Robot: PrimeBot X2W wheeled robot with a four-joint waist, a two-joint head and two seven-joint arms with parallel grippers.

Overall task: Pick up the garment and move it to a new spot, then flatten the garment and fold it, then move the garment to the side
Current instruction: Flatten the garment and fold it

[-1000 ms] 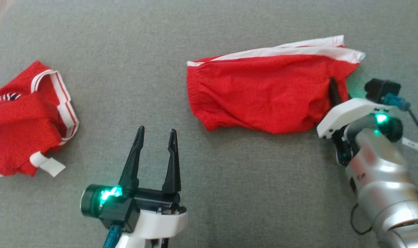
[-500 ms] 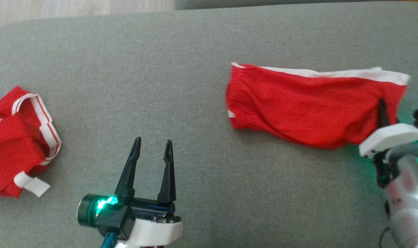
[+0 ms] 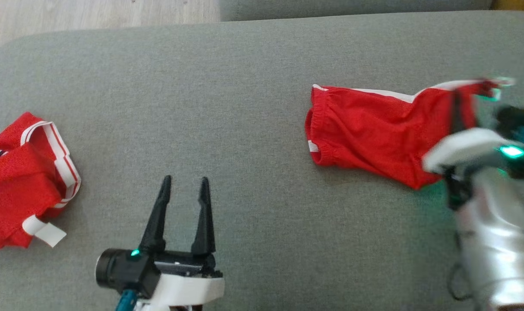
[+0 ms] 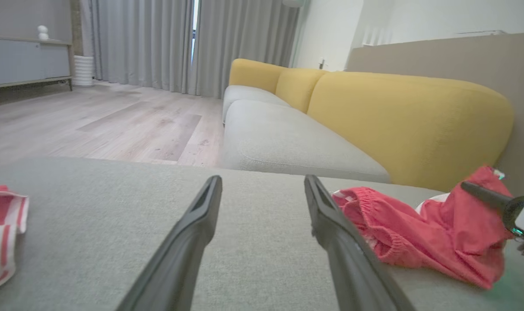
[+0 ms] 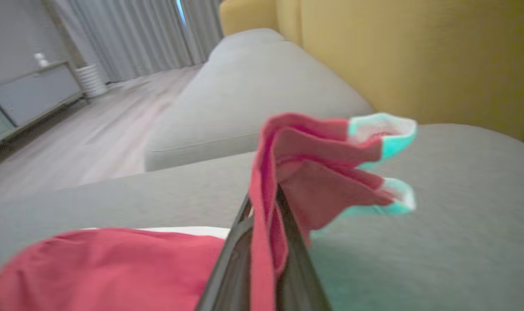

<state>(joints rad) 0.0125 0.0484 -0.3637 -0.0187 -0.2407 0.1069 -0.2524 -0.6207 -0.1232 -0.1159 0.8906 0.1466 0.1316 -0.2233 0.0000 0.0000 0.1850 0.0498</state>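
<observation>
Where the right gripper is clamped, the right end of the red garment is pinched and raised, while the rest is laid out leftward on the grey cushion. Well apart, the left gripper is held open and empty.

Soft, even daylight fills the room; in the left wrist view it comes through the curtains at the far end. Shadows are faint, just a thin dark line under the garment. In the head view motion blur smears the right arm, and its green lamp tints the cushion beside it. The right wrist view is blurred throughout, the garment's white tips glowing teal. On the left gripper the jaws, close to the lens, look soft.
</observation>
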